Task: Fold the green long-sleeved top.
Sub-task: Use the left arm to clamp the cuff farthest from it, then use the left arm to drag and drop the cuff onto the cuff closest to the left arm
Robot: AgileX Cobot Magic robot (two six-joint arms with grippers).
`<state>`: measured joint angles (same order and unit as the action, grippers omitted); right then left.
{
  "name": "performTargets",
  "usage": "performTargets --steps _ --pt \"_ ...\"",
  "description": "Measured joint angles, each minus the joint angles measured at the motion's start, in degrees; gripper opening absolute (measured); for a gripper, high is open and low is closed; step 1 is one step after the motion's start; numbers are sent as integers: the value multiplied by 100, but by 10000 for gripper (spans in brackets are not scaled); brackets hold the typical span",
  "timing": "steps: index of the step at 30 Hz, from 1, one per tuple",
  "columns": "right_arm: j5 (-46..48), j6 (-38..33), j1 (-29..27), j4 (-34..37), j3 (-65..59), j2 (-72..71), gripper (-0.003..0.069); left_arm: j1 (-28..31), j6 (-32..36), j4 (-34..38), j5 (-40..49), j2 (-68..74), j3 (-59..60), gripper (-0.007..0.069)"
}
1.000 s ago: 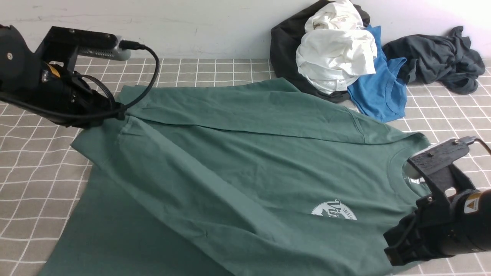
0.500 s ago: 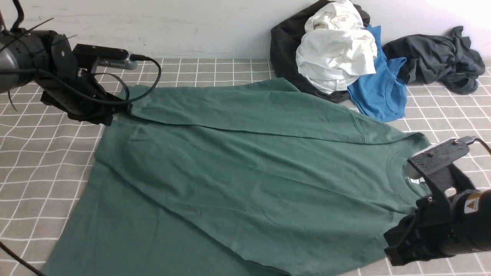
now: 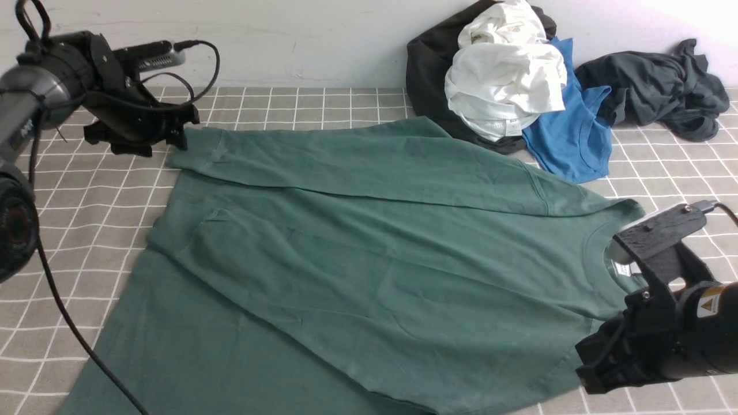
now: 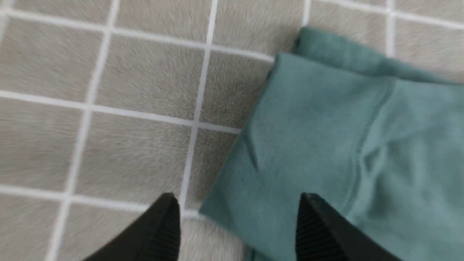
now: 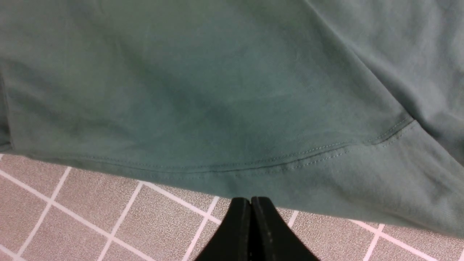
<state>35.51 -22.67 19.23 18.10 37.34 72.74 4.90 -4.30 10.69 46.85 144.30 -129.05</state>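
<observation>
You are at the close of the sleeve-folding step, as far as these views allow a judgement. The large dark-green cotton long-sleeved top (image 3: 369, 242) lies spread over the middle of the grey checked table (image 3: 69, 230), with its neck towards 4 o'clock and its hem towards 8 o'clock. Both sleeves lie across the body. Your left hand (image 3: 179, 129) sits at 10 o'clock with its fingers spread and nothing between them, just off the ribbed cuff (image 4: 308, 108). Your right hand (image 5: 250, 210) is at 5 o'clock, closed on nothing, with its tips at the garment's stitched edge. Next you probably have to grip the far sleeve's cuff with your left hand and shift that sleeve nearer, and the other laid sleeve should not be dragged. Compared with a second ago, the left hand has let go of the cuff and drawn back towards 10 o'clock. The cloth has settled flatter, the white chest logo is now covered, and the right hand has barely shifted.
</observation>
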Motion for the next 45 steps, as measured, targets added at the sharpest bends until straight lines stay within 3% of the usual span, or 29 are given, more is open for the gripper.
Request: performTargets --steps 1,5,6,8,12,19,23,28,31,37,40,45 --pt "0 0 0 0 0 0 -7 0 -7 6 0 34 -49 384" --pt "0 0 0 0 0 0 -7 0 3 112 21 405 -437 212" --pt "0 0 0 0 0 0 -7 0 17 102 21 411 -438 202" --pt "-5 -2 0 0 0 0 -7 0 213 109 136 398 -465 65" --pt "-22 -6 0 -4 0 0 -7 -6 508 115 655 162 -459 13" --pt "-17 -264 0 -17 0 0 -7 -45 642 -278 2087 -896 -459 13" --pt "25 -302 0 -21 0 0 -7 -92 747 -538 2312 -1542 77 13" --pt "74 -302 0 -21 0 -115 -7 -108 741 -638 2348 -2360 1622 13" --pt "62 -302 0 -21 0 -246 -7 -120 741 -668 2348 -3110 3407 13" --pt "-101 -302 0 185 0 -264 -7 -160 747 -699 1885 -3483 4754 31" --pt "-91 -313 0 233 0 -264 -7 -229 895 -721 1876 -3504 4871 88" --pt "233 -486 0 234 0 -264 -7 -291 982 -926 1817 -3844 5122 304"
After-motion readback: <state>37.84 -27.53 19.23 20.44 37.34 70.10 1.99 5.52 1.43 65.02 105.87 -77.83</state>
